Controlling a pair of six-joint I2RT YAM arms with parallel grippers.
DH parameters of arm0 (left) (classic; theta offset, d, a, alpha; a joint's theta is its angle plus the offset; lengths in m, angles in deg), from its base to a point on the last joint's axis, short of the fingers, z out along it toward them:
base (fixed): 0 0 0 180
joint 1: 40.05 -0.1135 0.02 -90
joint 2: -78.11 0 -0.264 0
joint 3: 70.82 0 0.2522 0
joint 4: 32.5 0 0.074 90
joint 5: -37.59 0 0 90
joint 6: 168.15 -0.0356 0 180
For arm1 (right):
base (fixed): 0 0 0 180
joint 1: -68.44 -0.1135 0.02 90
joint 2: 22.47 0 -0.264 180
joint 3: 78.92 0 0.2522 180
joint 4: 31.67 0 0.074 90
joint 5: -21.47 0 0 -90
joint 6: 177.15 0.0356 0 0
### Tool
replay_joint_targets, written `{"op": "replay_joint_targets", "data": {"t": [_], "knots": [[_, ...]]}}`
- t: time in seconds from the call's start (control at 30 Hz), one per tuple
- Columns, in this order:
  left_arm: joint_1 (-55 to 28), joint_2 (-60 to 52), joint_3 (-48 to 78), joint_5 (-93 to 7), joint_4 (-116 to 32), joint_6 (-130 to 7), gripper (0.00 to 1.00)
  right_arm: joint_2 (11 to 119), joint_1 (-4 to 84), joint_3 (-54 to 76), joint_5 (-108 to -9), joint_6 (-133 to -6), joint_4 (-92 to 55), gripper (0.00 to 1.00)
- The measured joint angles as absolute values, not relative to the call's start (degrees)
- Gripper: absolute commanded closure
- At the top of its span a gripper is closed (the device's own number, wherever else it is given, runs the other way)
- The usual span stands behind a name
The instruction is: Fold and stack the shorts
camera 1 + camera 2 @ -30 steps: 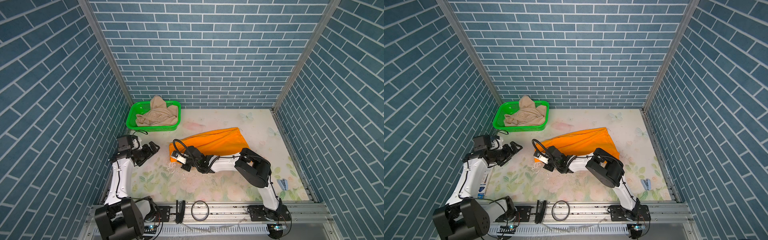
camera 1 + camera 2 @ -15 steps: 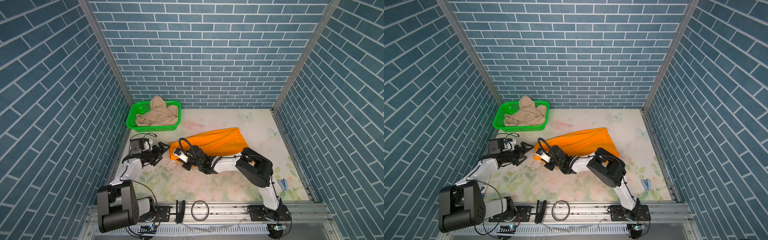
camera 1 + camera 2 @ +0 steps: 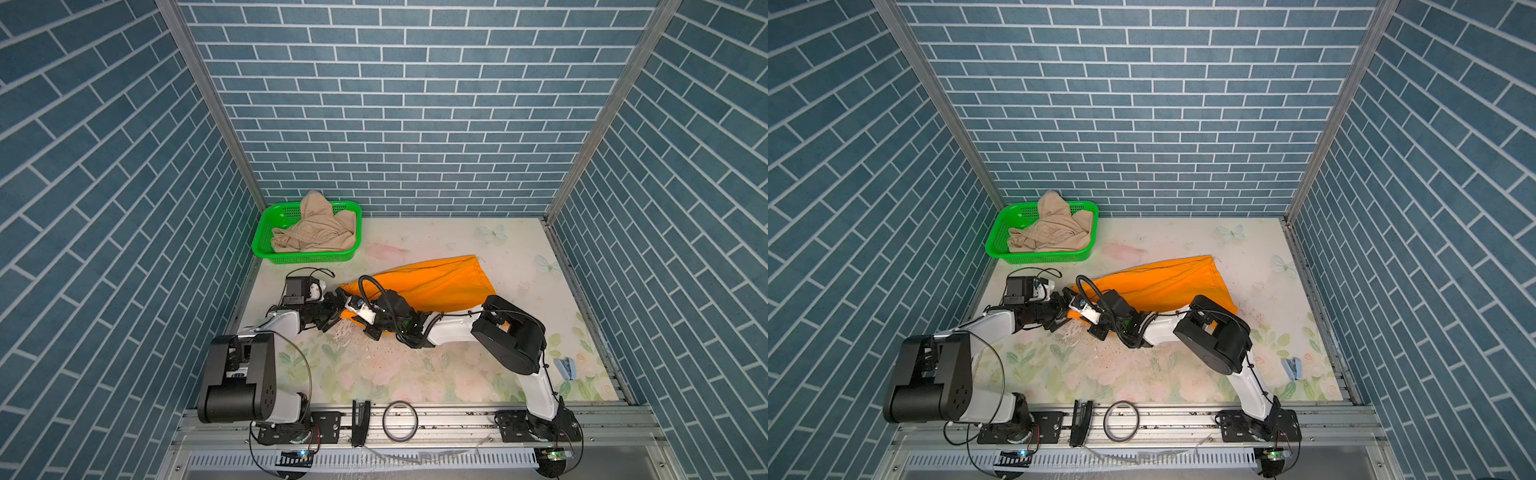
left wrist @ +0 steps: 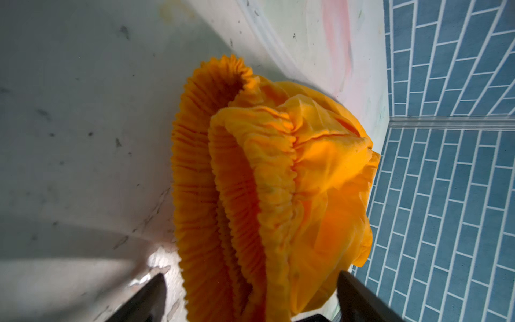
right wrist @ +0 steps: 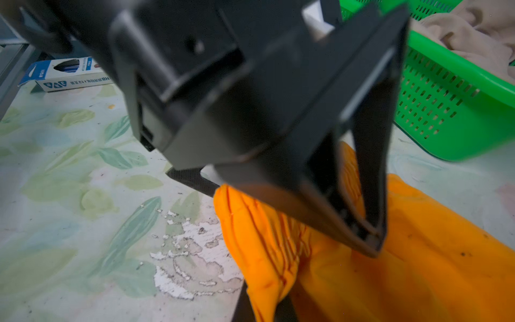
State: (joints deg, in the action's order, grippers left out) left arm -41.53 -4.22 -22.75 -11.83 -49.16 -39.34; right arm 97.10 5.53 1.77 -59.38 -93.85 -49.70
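The orange shorts [image 3: 432,278] [image 3: 1163,278] lie across the middle of the table, gathered waistband [image 4: 195,172] at their left end. My right gripper [image 3: 353,318] [image 3: 1077,316] [image 5: 263,304] is shut on that waistband's near corner, with orange cloth [image 5: 418,278] pinched between its fingers. My left gripper [image 3: 334,311] [image 3: 1064,311] [image 4: 250,274] is open, one finger on either side of the bunched waistband, close against the right gripper. The beige shorts [image 3: 316,232] [image 3: 1054,232] [image 5: 473,28] lie crumpled in the green basket.
The green basket [image 3: 307,257] [image 3: 1038,257] [image 5: 446,111] stands in the back left corner against the brick walls. A small blue and white thing [image 3: 565,368] [image 3: 1293,368] lies front right. A pencil box [image 5: 69,78] lies by the left edge. A black ring [image 3: 400,419] rests on the front rail.
My left arm has swung in from the table's left edge to the orange waistband, and its fingers now straddle the cloth. The right gripper has kept its hold and barely moved.
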Motion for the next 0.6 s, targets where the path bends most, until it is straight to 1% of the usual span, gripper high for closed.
{"op": "replay_joint_targets", "data": {"t": [0.1, 0.23, 0.27, 0.3, 0.33, 0.37, 0.4, 0.43, 0.47, 0.5, 0.6], "knots": [[-39.9, -4.3, -20.4, -14.1, -52.7, -42.1, 0.58, 97.1, 5.5, 1.8, -58.7, -93.2, -49.6, 1.00], [-37.4, -4.4, -15.9, -17.4, -56.9, -45.6, 0.90, 97.1, 5.8, 1.8, -57.7, -91.7, -50.3, 1.00], [-37.1, -4.5, -15.3, -17.7, -57.4, -45.7, 0.95, 97.1, 5.9, 1.8, -57.5, -91.3, -50.6, 0.98], [-37.0, -4.8, -14.7, -18.1, -58.1, -46.6, 1.00, 97.1, 6.1, 1.8, -57.1, -90.7, -50.9, 0.90], [-36.9, -5.0, -14.2, -18.3, -58.8, -47.0, 1.00, 97.1, 6.2, 1.8, -56.8, -90.0, -51.0, 0.82], [-36.8, -5.2, -13.7, -18.7, -59.7, -47.6, 1.00, 97.1, 6.3, 1.7, -56.4, -89.2, -51.0, 0.70], [-36.7, -5.4, -13.0, -19.1, -61.0, -48.2, 1.00, 96.8, 6.4, 1.2, -56.0, -88.1, -51.3, 0.61], [-36.5, -5.4, -12.0, -19.5, -62.8, -48.7, 1.00, 96.0, 6.5, -0.1, -55.4, -87.4, -51.9, 0.55], [-36.3, -5.4, -11.1, -19.9, -64.3, -49.4, 1.00, 94.8, 6.8, -1.8, -55.0, -86.3, -52.6, 0.51], [-36.1, -5.4, -9.6, -20.3, -66.4, -50.2, 1.00, 93.2, 7.0, -4.2, -54.4, -85.2, -53.7, 0.49], [-35.4, -5.3, -4.8, -21.6, -72.7, -52.9, 1.00, 86.7, 9.2, -12.0, -52.6, -80.8, -56.8, 0.51]]}}
